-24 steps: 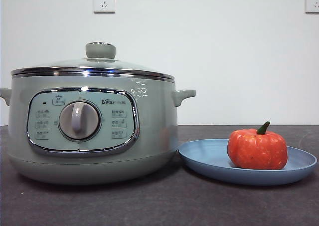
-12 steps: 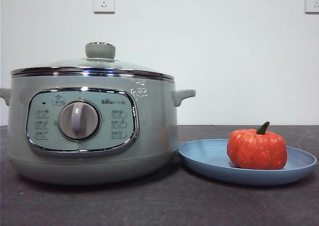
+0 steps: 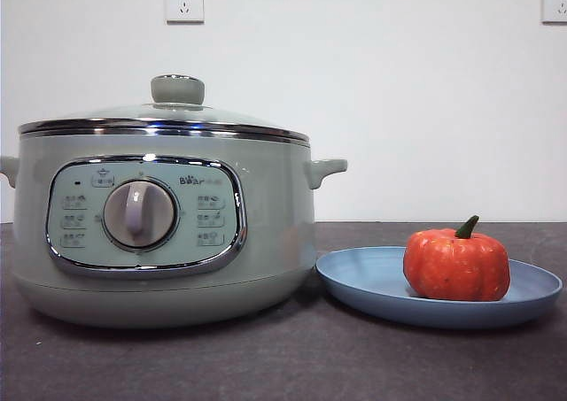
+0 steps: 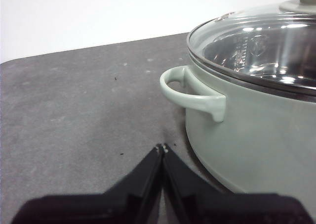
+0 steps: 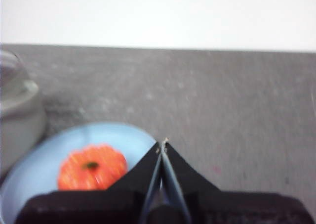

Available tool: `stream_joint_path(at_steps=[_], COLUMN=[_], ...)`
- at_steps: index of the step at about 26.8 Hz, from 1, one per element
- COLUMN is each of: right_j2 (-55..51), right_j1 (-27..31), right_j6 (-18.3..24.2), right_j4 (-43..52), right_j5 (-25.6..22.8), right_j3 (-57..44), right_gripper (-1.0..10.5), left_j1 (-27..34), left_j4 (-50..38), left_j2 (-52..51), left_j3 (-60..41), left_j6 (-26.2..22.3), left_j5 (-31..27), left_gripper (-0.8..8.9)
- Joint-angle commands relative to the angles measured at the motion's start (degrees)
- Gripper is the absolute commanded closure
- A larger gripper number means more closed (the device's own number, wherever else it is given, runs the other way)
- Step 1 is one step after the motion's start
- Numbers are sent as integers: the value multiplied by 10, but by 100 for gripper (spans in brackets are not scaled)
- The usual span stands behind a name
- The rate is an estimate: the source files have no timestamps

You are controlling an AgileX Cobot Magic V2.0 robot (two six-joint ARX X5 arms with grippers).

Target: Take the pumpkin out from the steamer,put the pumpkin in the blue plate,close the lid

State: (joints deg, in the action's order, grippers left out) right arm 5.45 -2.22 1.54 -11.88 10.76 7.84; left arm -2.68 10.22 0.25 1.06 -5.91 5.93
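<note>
Left gripper had its jaws clenched tip to tip, holding nothing, over the bare table beside the steamer handle. Right gripper was likewise pressed closed and empty, above the blue plate. The pumpkin sat upright in that plate, and the lid rested on the steamer.

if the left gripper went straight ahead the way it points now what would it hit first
Probably nothing: the shut left gripper points past the steamer, whose side handle sits just beside that line. Only bare table lies ahead, though depth is unclear.
</note>
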Motion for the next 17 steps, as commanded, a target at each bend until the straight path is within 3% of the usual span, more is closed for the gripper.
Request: stream_joint_path(at_steps=[1,17], right_j2=[-15,-36], right_j1=[3,3], right_j6=[5,-16], right_j4=[8,11], right_j5=[2,-4], right_j3=[-36,-70], right_gripper=[946,946], left_j1=[2,2], left_j4=[-1,-1], left_j2=[-2,-2], left_j3=[-9,-9], left_j6=[5,5], left_j5=[1,1], left_gripper=[816,816])
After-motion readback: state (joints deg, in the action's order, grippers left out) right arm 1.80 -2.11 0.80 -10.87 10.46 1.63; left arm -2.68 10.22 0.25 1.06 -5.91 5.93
